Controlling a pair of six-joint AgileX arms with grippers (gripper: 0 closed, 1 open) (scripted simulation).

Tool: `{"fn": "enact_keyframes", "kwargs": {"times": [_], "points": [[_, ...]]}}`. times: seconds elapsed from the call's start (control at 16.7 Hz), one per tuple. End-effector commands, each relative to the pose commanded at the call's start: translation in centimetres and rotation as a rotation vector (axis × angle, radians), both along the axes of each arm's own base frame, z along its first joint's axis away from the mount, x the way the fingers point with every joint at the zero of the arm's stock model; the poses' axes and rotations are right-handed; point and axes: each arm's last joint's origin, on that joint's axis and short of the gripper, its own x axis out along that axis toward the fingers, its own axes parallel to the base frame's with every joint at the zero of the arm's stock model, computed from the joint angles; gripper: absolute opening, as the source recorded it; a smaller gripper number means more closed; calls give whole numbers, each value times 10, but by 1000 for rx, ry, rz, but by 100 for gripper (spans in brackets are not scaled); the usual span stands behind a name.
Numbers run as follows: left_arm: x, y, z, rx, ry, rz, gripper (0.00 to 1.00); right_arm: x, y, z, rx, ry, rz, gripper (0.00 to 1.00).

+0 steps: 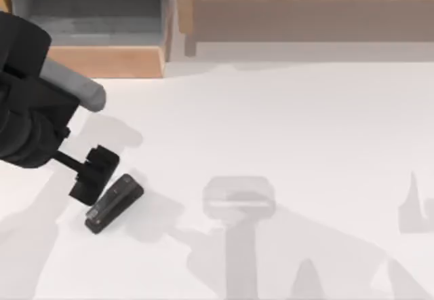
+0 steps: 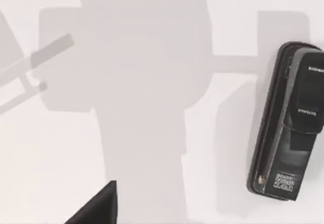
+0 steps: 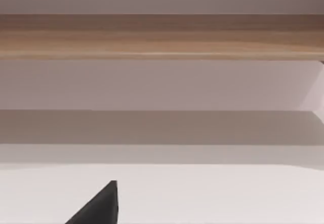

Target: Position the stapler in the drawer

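Lying flat, stapler (image 1: 114, 203) angled diagonally — left tool (image 1: 95, 174) just beside, jaw state unclear.

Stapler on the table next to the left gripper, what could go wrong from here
The left gripper sits beside the stapler, not over it, so closing now would likely miss or nudge it sideways. The stapler lies slanted on the table, so misaligned fingers may grab it skewed. The drawer has a raised wood front that a low carry could clip.

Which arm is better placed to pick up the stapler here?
Left. In the top view the left gripper hangs right beside the stapler at the table's left, and the open drawer sits on that same side.
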Motion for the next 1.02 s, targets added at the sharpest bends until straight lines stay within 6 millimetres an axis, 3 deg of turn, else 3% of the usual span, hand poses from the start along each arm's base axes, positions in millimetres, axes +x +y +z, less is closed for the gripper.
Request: {"fn": "enact_keyframes", "kwargs": {"times": [0.24,0.42,0.9,1.02], "points": [[40,-33,-29,104,248,-115,100,0,0,0,0,0,0,100],[55,-48,-46,150,353,-168,100,0,0,0,0,0,0,100],[58,-51,-52,162,380,-180,100,0,0,0,0,0,0,100],[59,-52,-62,163,381,-182,100,0,0,0,0,0,0,100]]}}
